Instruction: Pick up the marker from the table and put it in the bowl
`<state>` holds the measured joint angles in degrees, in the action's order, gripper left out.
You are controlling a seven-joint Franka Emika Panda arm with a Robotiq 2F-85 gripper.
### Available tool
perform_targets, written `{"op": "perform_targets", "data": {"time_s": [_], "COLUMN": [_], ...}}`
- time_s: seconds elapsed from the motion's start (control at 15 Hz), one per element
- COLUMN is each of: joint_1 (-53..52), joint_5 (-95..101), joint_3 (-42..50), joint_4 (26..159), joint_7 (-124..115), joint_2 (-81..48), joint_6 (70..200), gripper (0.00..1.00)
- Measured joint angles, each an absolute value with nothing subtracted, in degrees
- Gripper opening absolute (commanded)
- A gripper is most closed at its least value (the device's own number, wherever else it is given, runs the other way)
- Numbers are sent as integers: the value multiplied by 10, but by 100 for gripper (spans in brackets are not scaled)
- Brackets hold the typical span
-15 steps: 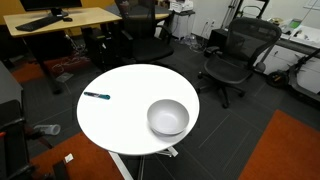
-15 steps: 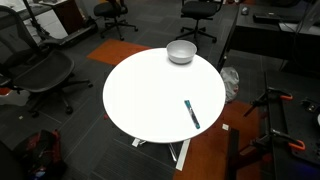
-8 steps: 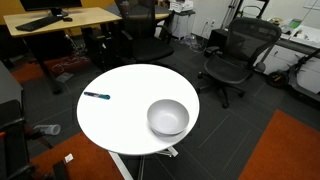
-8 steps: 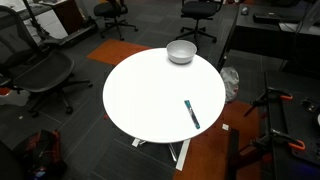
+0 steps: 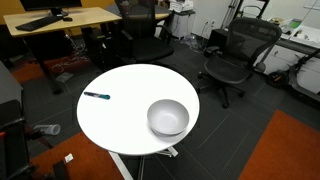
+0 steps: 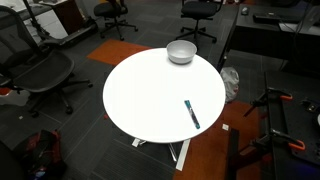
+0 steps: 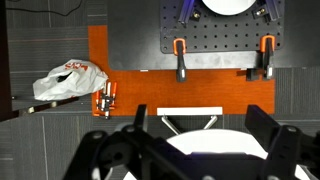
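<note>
Nothing's done yet, as far as we can tell. In the wrist view the jaws are spread wide with nothing between them. In an exterior view the thin dark marker with the teal-blue part point(image 6: 191, 113) lies flat at about 4 o'clock on the round white counter point(image 6: 145, 95). The deep white-grey bowl point(image 6: 181, 51) sits empty at 12 o'clock, well apart. Reach, grab, carry and drop are all left.

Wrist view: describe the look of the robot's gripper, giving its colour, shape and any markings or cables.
The gripper is plain matt black. It has two chunky, angular fingers that seem built from jointed links. No markings, labels or cables show on it.
</note>
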<state>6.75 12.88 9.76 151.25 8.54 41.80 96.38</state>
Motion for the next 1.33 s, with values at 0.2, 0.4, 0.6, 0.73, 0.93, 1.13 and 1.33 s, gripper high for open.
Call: {"op": "perform_targets", "data": {"time_s": [0.2, 0.4, 0.6, 0.73, 0.93, 1.13, 1.33], "joint_1": [65, 54, 41, 34, 26, 23, 20], "joint_5": [91, 37, -17, -44, -66, -67, -67], "joint_3": [70, 51, 29, 9, -26, -71, -115], "joint_4": [1547, 1580, 1597, 1597, 1597, 1597, 1597], "joint_7": [27, -14, -54, -82, -134, -203, -273], "joint_2": [419, 419, 412, 399, 370, 329, 285], "joint_6": [1000, 1052, 1104, 1139, 1198, 1260, 1304], "gripper": [100, 100, 100, 100, 100, 100, 100]}}
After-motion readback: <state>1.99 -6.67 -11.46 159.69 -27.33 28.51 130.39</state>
